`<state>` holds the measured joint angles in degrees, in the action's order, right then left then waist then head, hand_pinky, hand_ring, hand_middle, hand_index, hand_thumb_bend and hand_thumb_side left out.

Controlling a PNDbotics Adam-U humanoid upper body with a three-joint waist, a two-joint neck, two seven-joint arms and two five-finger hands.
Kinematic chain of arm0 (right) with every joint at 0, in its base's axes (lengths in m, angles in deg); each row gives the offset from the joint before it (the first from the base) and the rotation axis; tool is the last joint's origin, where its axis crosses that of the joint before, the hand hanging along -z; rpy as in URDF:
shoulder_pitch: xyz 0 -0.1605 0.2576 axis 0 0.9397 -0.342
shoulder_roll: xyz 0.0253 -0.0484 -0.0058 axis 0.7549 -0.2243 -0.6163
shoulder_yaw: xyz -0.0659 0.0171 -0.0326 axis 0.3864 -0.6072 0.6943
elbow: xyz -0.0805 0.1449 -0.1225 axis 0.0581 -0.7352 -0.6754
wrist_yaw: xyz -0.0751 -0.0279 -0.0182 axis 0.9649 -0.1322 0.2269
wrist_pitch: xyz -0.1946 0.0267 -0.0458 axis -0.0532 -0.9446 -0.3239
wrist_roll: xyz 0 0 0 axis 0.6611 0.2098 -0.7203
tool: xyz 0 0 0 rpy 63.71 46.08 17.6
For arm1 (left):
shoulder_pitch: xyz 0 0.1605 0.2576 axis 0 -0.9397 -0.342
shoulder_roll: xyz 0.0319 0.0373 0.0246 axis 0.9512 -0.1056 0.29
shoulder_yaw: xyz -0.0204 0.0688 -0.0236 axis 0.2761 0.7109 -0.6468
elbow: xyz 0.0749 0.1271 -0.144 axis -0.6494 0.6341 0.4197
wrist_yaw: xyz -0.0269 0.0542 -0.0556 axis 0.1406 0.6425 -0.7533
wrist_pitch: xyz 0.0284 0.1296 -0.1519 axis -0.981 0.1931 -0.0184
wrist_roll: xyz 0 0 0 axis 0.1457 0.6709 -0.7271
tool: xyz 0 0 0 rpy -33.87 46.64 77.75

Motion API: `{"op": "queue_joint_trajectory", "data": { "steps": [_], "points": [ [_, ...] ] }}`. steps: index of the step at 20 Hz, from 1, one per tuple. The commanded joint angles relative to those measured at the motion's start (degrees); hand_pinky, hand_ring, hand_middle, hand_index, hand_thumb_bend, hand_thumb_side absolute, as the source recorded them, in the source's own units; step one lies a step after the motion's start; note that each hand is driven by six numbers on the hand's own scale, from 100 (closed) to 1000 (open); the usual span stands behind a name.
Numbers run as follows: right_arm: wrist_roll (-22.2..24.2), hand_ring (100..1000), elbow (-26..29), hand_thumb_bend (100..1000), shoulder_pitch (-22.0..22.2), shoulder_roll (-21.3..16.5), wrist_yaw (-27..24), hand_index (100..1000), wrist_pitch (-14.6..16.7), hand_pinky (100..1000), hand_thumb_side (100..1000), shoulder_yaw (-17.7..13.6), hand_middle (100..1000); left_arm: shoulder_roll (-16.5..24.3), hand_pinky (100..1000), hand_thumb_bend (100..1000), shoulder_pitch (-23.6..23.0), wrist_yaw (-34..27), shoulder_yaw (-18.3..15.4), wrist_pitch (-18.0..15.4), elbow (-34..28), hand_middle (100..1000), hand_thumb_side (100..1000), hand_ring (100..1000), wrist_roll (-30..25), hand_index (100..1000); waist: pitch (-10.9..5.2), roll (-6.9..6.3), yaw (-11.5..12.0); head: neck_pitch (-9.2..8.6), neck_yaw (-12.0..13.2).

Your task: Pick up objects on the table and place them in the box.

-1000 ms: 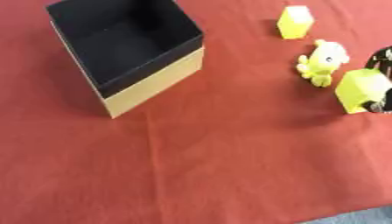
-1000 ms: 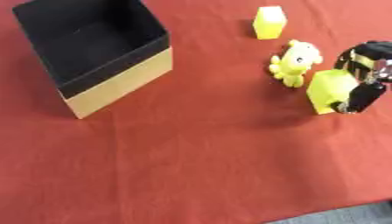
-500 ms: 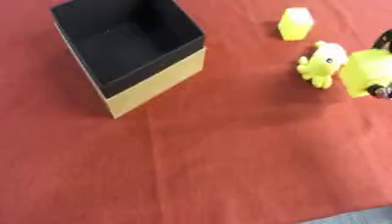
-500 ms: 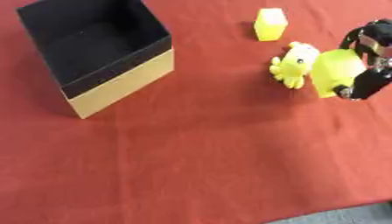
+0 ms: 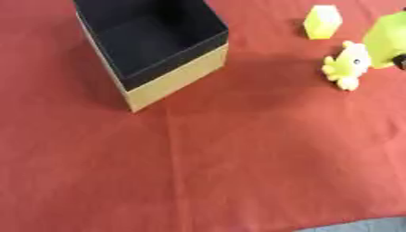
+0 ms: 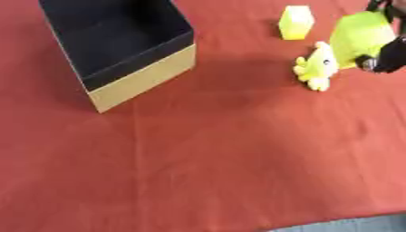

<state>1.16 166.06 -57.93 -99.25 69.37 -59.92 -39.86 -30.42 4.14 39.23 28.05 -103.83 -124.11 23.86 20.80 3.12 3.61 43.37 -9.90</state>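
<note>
Right hand point(image 6: 387, 56) at the right edge, fingers point(image 6: 374, 62) clamped on a yellow-green block point(image 6: 361, 32).

Block raised off the red-covered desk point(image 6: 222, 154), just beside and partly behind a yellow toy. Farther back, a small yellow cube point(image 6: 295, 21) lying alone. Open box point(image 5: 151, 45), black inside with tan outer walls, at upper left, well apart from the block.

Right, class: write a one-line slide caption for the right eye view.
Right hand lifts a yellow block beside the toy; open box waits on red cloth.
</note>
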Motion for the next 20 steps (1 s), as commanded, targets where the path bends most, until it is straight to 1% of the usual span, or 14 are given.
{"op": "queue_joint_trajectory", "data": {
  "steps": [1, 3, 5, 8, 10, 13, 17, 18, 19, 20],
  "points": [
    [1.0, 478, 0.9, 246, -3.1, -3.4, -1.6, 440, -1.1, 488, 100, 0.7, 342, 0.6, 482, 100, 0.4, -0.3, 0.1, 0.0, -1.1, 677, 570, 577, 0.3, 595, -1.44, 0.3, 0.3, 0.72, -1.0],
    [-0.1, 474, 0.9, 236, -5.6, -3.4, -2.3, 438, 0.5, 485, 100, 1.8, 339, 0.5, 483, 100, 0.6, -0.5, 0.3, 0.1, -1.1, 677, 570, 577, 0.1, 596, -1.65, 0.73, 0.8, 0.74, -1.9],
    [0.0, 473, 0.9, 229, -8.1, -3.0, -2.6, 437, 2.0, 484, 100, 2.7, 337, 0.5, 483, 100, 0.6, -0.7, 0.4, 0.1, -1.1, 676, 571, 577, 0.0, 596, -1.92, 1.13, 1.3, 0.69, -2.7],
    [1.3, 460, 0.9, 182, -12.1, -1.2, -2.1, 430, 4.1, 479, 100, 3.5, 322, 0.2, 485, 100, 0.6, -1.0, 0.8, 0.3, -1.1, 677, 572, 578, -0.3, 596, -2.42, 1.69, 2.2, 0.46, -4.1],
    [2.2, 448, 0.9, 142, -14.9, 0.7, -1.3, 424, 4.4, 472, 100, 4.0, 309, 0.0, 486, 100, 0.5, -1.3, 1.0, 0.4, -1.1, 677, 572, 579, -0.5, 597, -2.84, 1.97, 2.9, 0.6, -5.1],
    [3.1, 438, 0.9, 104, -19.2, 4.3, -0.2, 419, 4.2, 464, 100, 5.6, 297, -0.2, 486, 100, 0.5, -1.7, 1.4, 0.6, -1.1, 677, 573, 579, -0.9, 597, -3.49, 2.23, 3.8, 0.73, -6.4],
    [4.7, 422, 0.9, 100, -24.8, 9.5, 1.0, 412, 3.2, 428, 100, 8.4, 283, -0.6, 488, 100, 0.4, -2.2, 1.7, 0.7, -1.1, 677, 573, 580, -1.3, 599, -4.43, 2.49, 4.8, 0.75, -8.1],
    [5.8, 413, 0.9, 100, -27.8, 11.0, 1.5, 407, 2.4, 421, 100, 9.4, 276, -0.6, 489, 100, 0.4, -2.3, 1.7, 0.7, -1.1, 677, 573, 580, -1.3, 599, -4.58, 2.51, 4.8, 0.75, -8.1],
    [8.4, 410, 0.9, 100, -32.3, 13.0, 2.4, 405, 0.8, 420, 100, 11.0, 273, -0.5, 489, 100, 0.4, -2.3, 1.5, 0.7, -1.1, 677, 573, 581, -1.2, 599, -4.63, 2.5, 4.5, 0.75, -7.8],
    [10.9, 408, 0.9, 100, -35.4, 14.7, 3.6, 403, -0.8, 422, 100, 12.3, 270, -0.4, 489, 100, 0.3, -2.2, 1.4, 0.7, -1.1, 677, 573, 581, -1.1, 599, -4.71, 2.49, 4.4, 0.75, -7.7]
  ]
}}
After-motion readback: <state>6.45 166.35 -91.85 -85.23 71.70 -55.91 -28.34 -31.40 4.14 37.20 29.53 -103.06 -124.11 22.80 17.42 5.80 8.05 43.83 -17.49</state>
